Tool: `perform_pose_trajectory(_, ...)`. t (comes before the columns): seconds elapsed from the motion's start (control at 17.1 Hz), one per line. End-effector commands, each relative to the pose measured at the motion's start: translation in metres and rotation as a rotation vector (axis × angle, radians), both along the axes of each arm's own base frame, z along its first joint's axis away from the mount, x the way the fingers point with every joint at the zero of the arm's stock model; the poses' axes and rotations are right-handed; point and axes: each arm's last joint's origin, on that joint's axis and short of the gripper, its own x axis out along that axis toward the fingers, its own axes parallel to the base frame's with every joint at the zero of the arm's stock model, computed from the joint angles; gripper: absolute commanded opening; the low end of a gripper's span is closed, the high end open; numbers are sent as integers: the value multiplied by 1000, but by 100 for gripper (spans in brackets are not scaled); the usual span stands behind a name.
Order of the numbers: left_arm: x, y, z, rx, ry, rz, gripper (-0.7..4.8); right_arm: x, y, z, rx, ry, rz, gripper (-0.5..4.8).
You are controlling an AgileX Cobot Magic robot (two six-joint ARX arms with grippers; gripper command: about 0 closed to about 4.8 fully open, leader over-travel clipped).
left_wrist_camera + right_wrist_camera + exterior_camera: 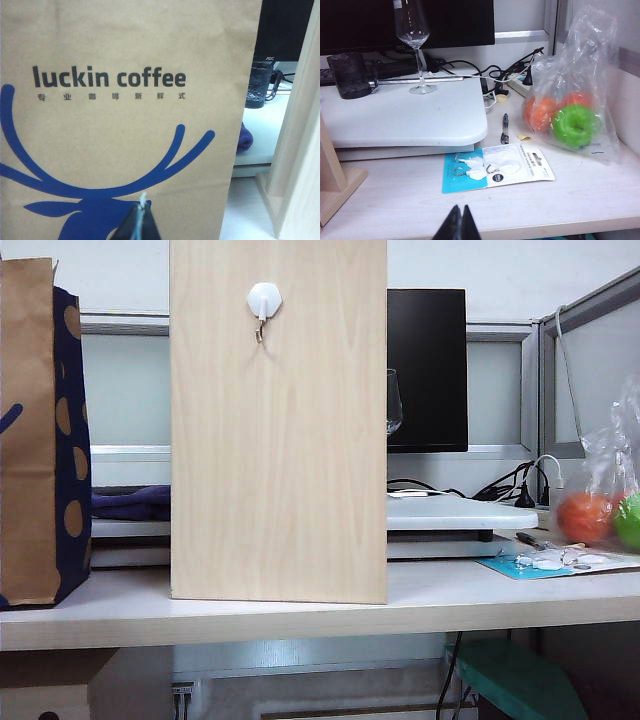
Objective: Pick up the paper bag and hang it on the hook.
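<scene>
The paper bag (40, 430) stands upright at the table's far left; brown kraft front, navy side with tan dots. In the left wrist view its face (125, 115) shows "luckin coffee" and a blue antler logo. My left gripper (141, 207) points level at that face, short of it, shut with nothing held. The hook (263, 310), a white hexagonal mount with a small metal hook, sits high on the tall wooden board (280, 440) at centre. My right gripper (461, 210) is shut and empty near the table's front edge. Neither gripper shows in the exterior view.
A clear plastic bag of fruit (570, 110) lies at the right. A hook packet (495, 167) and a pen (505, 127) lie in front of a white stand (400, 115) carrying a wine glass (412, 40) and a dark cup (350, 75). A monitor (427, 370) stands behind.
</scene>
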Motion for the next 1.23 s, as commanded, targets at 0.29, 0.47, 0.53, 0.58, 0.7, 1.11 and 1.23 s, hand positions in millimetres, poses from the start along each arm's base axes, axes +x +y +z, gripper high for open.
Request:
perform_pose_trajectory(0.29, 0, 0, 1, 2, -7, -4, -4, 0, 0, -2, -3, -1, -2, 0)
perform_pose_trajectory(0.47, 0, 0, 1, 2, -8, -5, -4, 0, 6, -1, 85, 8, 202, 0)
perform_pose_trajectory(0.53, 0, 0, 1, 2, -8, -5, -4, -1, 8, -1, 121, 16, 298, -1)
perform_pose_trajectory(0.58, 0, 0, 1, 2, -8, -5, -4, -3, 12, -1, 136, 28, 448, -1)
perform_pose_trajectory(0.7, 0, 0, 1, 1, -8, -12, -4, -6, 17, -2, 130, 55, 645, -1)
perform_pose_trajectory(1.11, -4, -7, 21, -302, -149, -278, -5, -14, 25, -4, 113, 95, 975, -1)
perform_pose_trajectory(1.23, -17, -5, 65, -330, -252, -243, -5, -14, 25, -3, 111, 85, 964, -1)
